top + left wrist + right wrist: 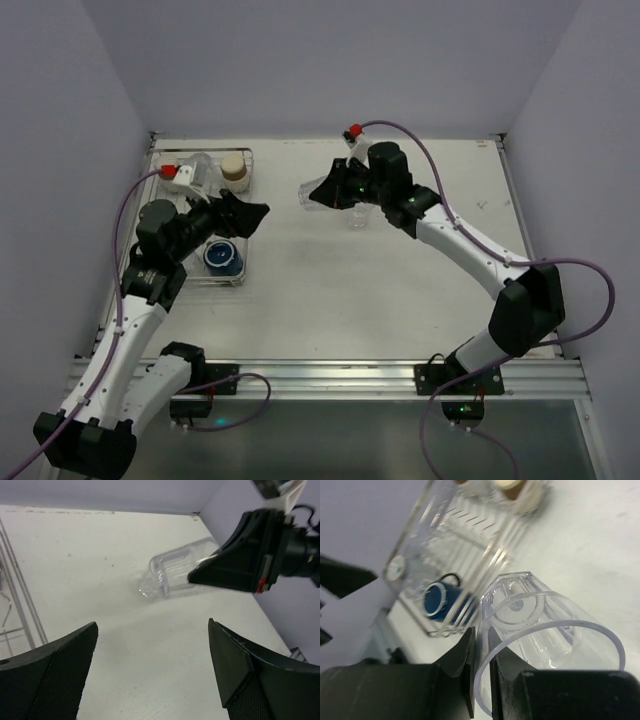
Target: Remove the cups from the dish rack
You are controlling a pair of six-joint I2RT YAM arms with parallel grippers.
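This was a robot test bench in a lab, not a kitchen. A plain white worktop (330, 300) sat boxed in by pale, featureless walls (330, 60) on three sides. A metal rail (330, 378) ran along its near edge, with the left arm (130, 330) and the right arm (470, 250) bolted to it, both trailing purple cables (400, 125). The household things looked like props: a wire dish rack (213, 283) holding a blue mug (222, 257) and a tan cup (234, 170), and a clear cup (322, 192) pinched in the right arm's fingers (457, 655).

Clear tumbler (318, 193), navy mug (222, 257)
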